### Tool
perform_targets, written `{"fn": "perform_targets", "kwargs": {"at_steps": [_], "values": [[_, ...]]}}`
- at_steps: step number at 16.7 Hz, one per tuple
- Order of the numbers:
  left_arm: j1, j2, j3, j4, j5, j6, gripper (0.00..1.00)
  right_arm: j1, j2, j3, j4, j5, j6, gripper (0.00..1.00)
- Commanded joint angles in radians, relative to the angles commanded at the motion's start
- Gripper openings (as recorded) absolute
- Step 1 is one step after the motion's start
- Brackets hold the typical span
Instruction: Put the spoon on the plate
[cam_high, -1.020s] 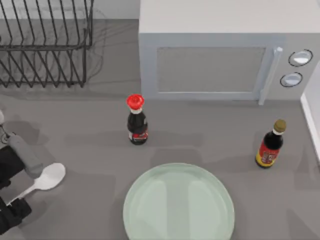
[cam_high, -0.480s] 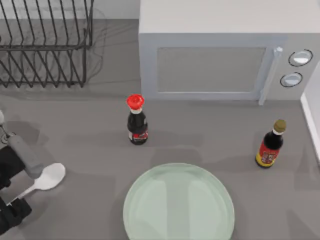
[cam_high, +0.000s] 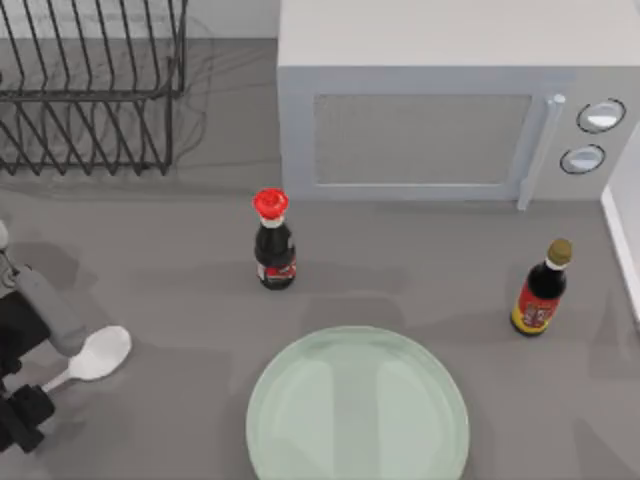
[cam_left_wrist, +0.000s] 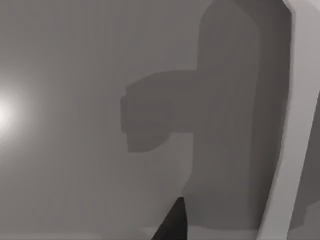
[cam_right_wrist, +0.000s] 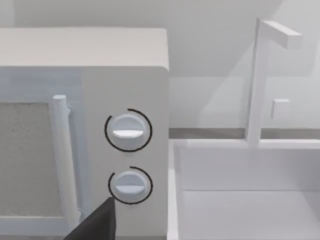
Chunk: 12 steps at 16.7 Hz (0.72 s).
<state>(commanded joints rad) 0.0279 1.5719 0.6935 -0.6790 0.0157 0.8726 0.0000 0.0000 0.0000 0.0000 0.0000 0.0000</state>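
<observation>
White spoon (cam_high: 88, 360) still lies in place on the table; our left gripper (cam_high: 25, 408) withdraws, fingers' state unclear.

A rendered kitchen: a white microwave oven (cam_high: 440, 110) with two dials stands at the back of the grey tabletop (cam_high: 180, 290), a black wire dish rack (cam_high: 90, 90) beside it, a white sink (cam_right_wrist: 250, 200) with a faucet (cam_right_wrist: 260, 80) at the right, and two sauce bottles (cam_high: 273, 240)
</observation>
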Motion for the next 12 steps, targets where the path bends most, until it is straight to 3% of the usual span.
{"fn": "perform_targets", "kwargs": {"at_steps": [3,9,12], "values": [[0.0,-0.024,0.053,-0.072,-0.001,0.002,0.0,0.0,0.0,0.0,0.0,0.0,0.0,1.0],[-0.004,-0.135,0.228,-0.387,0.0,-0.002,0.0,0.0,0.0,0.0,0.0,0.0,0.0,1.0],[-0.004,-0.173,0.274,-0.449,0.0,-0.007,0.0,0.0,0.0,0.0,0.0,0.0,0.0,1.0]]}}
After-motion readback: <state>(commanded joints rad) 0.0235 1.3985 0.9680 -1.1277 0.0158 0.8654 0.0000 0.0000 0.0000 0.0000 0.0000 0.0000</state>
